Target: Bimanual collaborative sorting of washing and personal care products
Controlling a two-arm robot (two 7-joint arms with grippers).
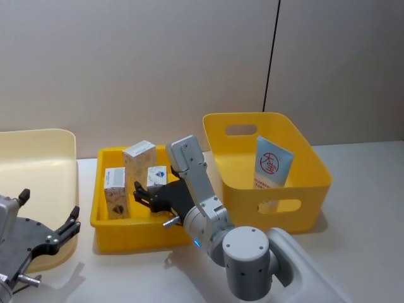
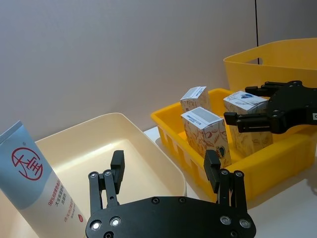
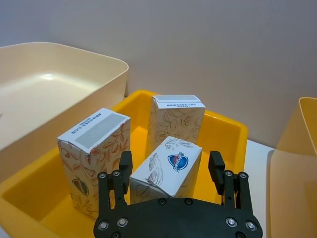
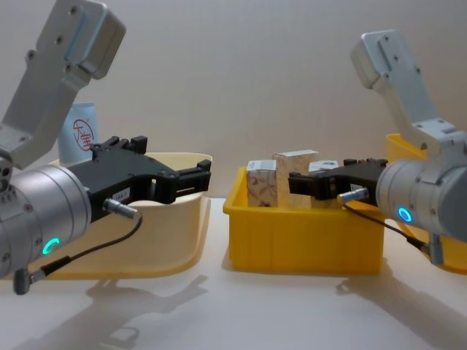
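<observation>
Three beige-printed cartons stand in the low yellow tray (image 1: 101, 218): one at the near left (image 1: 115, 191), one at the back (image 1: 139, 159) and a tilted one with a blue logo (image 1: 156, 176). My right gripper (image 3: 171, 167) is open, its fingers on either side of the blue-logo carton (image 3: 167, 167) without closing on it. It also shows over the tray in the head view (image 1: 142, 193). A pale-blue tube (image 1: 273, 164) leans in the deep yellow bin (image 1: 315, 165). Another tube (image 2: 30, 174) leans in the cream bin (image 2: 148, 133). Beside that bin hangs my open, empty left gripper (image 2: 165, 171).
The cream bin (image 1: 44, 151) stands at the left, the low tray in the middle and the deep bin at the right, close together on a white table (image 1: 366, 227). A plain wall runs behind them.
</observation>
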